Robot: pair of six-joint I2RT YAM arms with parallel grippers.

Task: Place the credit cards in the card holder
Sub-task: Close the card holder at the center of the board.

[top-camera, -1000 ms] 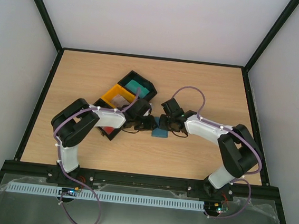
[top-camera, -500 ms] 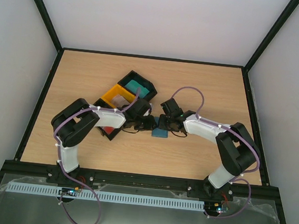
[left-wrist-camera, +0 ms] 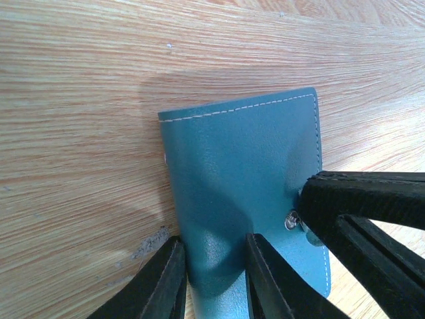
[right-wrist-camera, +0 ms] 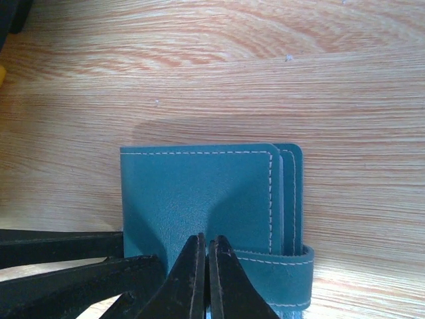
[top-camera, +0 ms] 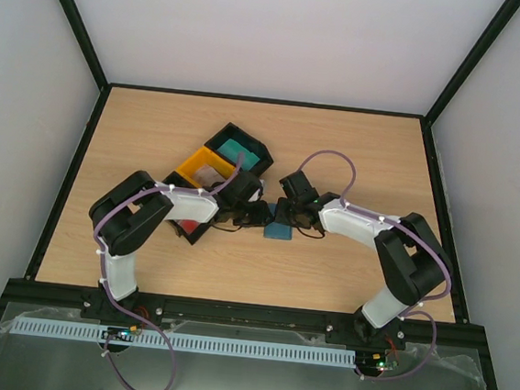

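Observation:
The slate-blue card holder [top-camera: 279, 233] lies folded on the wood between both arms. My left gripper [top-camera: 263, 216] stands at its near-left part. In the left wrist view the gripper [left-wrist-camera: 213, 240] has its fingers a narrow gap apart, and the card holder [left-wrist-camera: 239, 159] fills that gap. My right gripper [top-camera: 287, 218] is shut, its tips [right-wrist-camera: 206, 238] pressed together on the card holder [right-wrist-camera: 199, 186] where the snap tab [right-wrist-camera: 279, 266] ends. The metal snap [left-wrist-camera: 290, 220] shows beside those tips. The credit cards are not clearly in view.
Behind the left arm stand a black tray [top-camera: 262, 149] holding a teal-green card stack [top-camera: 238, 148] and a yellow tray [top-camera: 192, 165]. Another black tray [top-camera: 192, 235] with a red patch [top-camera: 184, 227] sits under the left forearm. Black frame rails border the table.
The right arm has edged slightly left toward the card holder. The left arm and the card holder have not visibly moved.

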